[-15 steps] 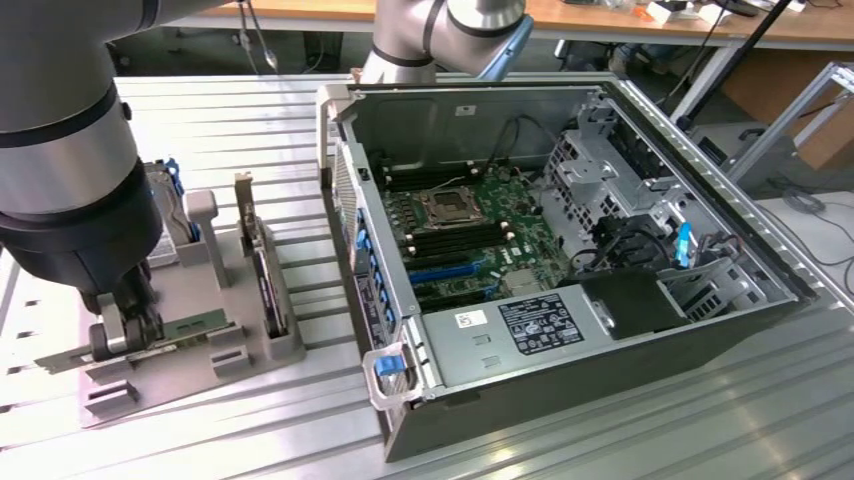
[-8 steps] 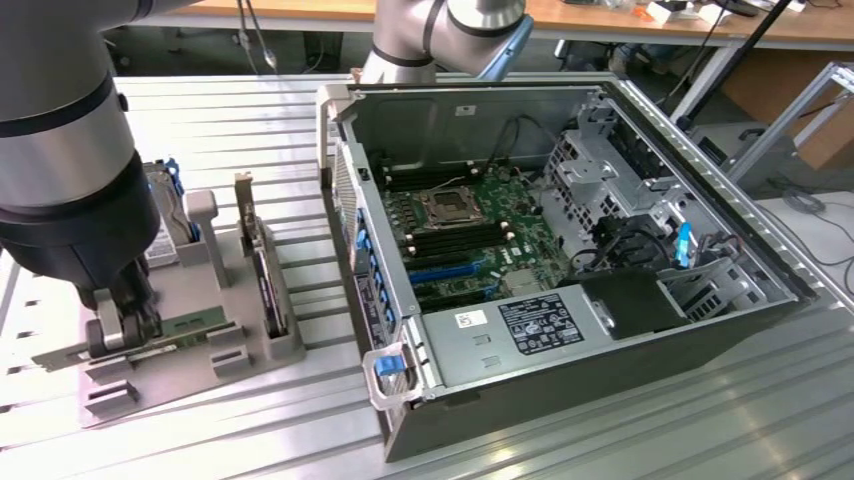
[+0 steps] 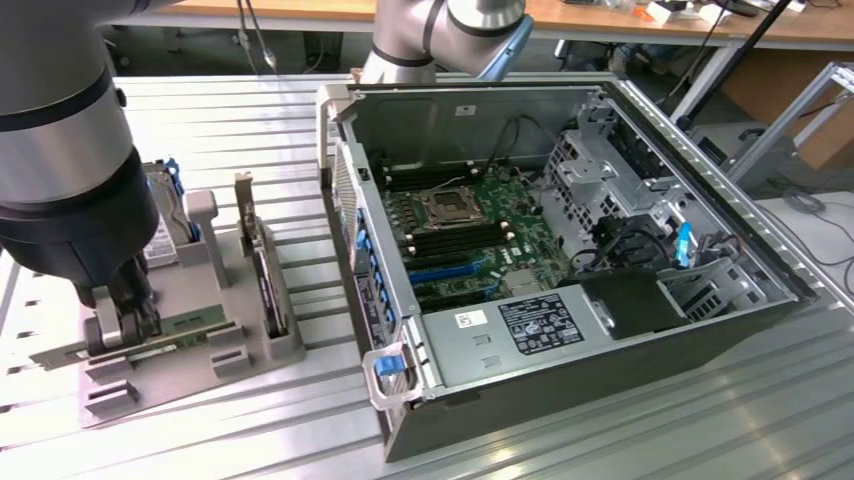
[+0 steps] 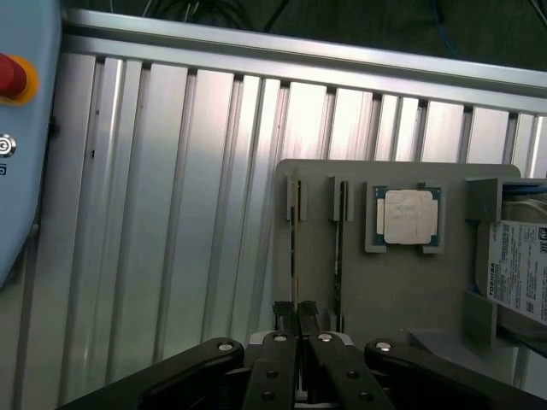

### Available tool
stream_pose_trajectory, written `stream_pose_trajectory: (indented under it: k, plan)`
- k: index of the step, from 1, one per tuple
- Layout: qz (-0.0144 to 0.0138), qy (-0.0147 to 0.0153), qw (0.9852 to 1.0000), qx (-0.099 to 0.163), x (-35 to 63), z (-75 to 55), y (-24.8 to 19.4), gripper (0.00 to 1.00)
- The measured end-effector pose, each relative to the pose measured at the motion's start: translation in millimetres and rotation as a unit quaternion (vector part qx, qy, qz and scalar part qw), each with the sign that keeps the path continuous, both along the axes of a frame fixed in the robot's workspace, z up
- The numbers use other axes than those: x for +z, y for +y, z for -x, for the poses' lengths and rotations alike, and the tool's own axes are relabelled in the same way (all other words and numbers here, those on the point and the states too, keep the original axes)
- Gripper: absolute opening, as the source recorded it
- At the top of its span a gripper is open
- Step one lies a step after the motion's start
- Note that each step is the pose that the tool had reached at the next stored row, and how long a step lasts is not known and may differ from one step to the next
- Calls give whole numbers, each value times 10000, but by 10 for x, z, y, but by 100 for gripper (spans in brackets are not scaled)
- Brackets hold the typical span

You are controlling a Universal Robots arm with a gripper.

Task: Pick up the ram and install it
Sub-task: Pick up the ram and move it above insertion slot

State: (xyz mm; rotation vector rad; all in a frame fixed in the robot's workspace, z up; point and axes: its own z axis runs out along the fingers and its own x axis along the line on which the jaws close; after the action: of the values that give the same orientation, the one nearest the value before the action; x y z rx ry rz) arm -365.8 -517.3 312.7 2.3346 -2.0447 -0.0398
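Fingers point(image 4: 278, 346): clenched on the upper edge of the ram point(image 4: 293, 256). Ram: thin green stick, held on edge above the grey holder point(image 4: 385, 295), on the slatted worktop point(image 4: 171, 222). Handling, judged: light, stiff, fragile; hold by the bare long edge, clear of chips and contacts. Adjacent: second thin board point(image 4: 340, 256), then processor point(image 4: 408, 216).

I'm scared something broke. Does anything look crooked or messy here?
Nothing stands out. The ram hangs straight above the gray holder, the gripper shut on it, and the open computer case looks tidy.
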Motion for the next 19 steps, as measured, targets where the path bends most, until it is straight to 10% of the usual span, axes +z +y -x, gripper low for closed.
stream_pose_trajectory:
  k: [19]
  plan:
    - [6, 0, 10000, 0, 98, 0, 0, 12]
